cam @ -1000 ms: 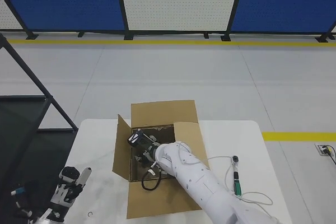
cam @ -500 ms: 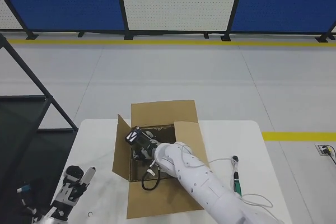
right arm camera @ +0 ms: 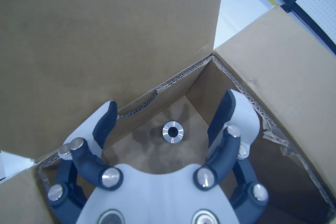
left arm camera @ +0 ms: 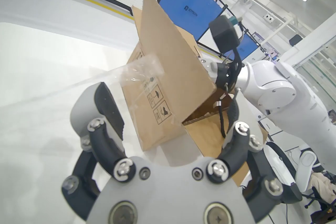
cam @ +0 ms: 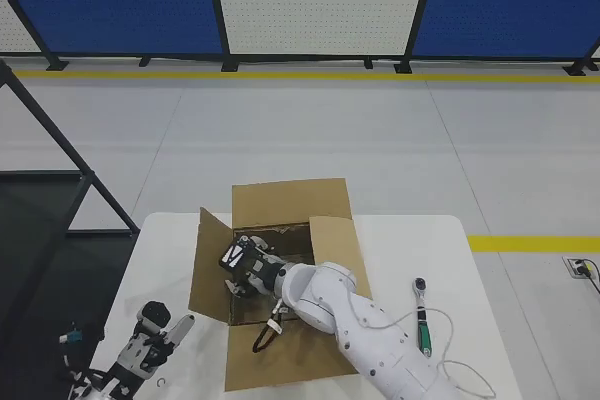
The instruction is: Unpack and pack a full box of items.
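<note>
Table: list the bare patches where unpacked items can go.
The table is bare between the box and wrench, and left of the box, ahead of the left gripper. Nearly empty inside the box: the right gripper hangs over a ring.

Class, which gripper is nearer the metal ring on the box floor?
Right. The right gripper hangs at the opening of the cardboard box, high above the metal ring; the left gripper is outside the box, over the table.

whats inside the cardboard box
On the floor of the brown cardboard box lies a small round silver metal piece with a dark centre hole, below the open right gripper. The gripper and flaps cover much of the floor, so more may be hidden.
</note>
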Action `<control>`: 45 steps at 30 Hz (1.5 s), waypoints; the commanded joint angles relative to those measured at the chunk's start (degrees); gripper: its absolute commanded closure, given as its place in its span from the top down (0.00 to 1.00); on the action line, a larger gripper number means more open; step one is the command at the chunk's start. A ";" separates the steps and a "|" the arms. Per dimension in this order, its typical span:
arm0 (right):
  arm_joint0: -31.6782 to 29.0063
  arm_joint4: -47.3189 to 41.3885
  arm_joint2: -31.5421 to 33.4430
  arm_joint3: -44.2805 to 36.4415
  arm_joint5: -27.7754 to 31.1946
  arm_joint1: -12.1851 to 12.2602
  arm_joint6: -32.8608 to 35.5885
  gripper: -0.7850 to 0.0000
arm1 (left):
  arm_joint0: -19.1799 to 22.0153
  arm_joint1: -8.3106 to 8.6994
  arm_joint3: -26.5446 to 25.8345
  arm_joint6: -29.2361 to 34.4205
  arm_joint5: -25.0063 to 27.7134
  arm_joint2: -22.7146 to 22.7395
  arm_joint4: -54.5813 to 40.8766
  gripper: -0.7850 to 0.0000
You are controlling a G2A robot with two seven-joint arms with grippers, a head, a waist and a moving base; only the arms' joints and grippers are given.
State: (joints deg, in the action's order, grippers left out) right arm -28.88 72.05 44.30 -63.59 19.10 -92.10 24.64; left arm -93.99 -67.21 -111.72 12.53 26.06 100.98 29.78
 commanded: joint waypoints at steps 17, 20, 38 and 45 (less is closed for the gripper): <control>-14.78 10.29 10.42 -22.38 -0.75 4.42 -5.45 1.00 | 2.49 -0.21 0.73 -2.40 -4.23 -5.82 10.82 1.00; -16.73 11.06 12.04 -23.94 -1.10 4.86 -8.42 1.00 | 3.00 -0.21 0.79 -2.71 -4.47 -6.98 13.64 1.00; -21.03 8.22 18.52 -24.12 2.60 6.41 -14.25 1.00 | 4.78 -0.46 2.07 -5.95 -6.58 -10.51 18.13 0.00; -22.40 8.28 19.46 -25.23 2.67 6.81 -15.08 1.00 | 5.18 -0.52 1.84 -7.54 -7.79 -9.62 17.29 0.00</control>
State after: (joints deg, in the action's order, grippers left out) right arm -51.05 80.24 63.66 -88.53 21.82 -85.35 9.75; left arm -88.79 -67.75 -109.82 5.07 18.29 91.10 47.32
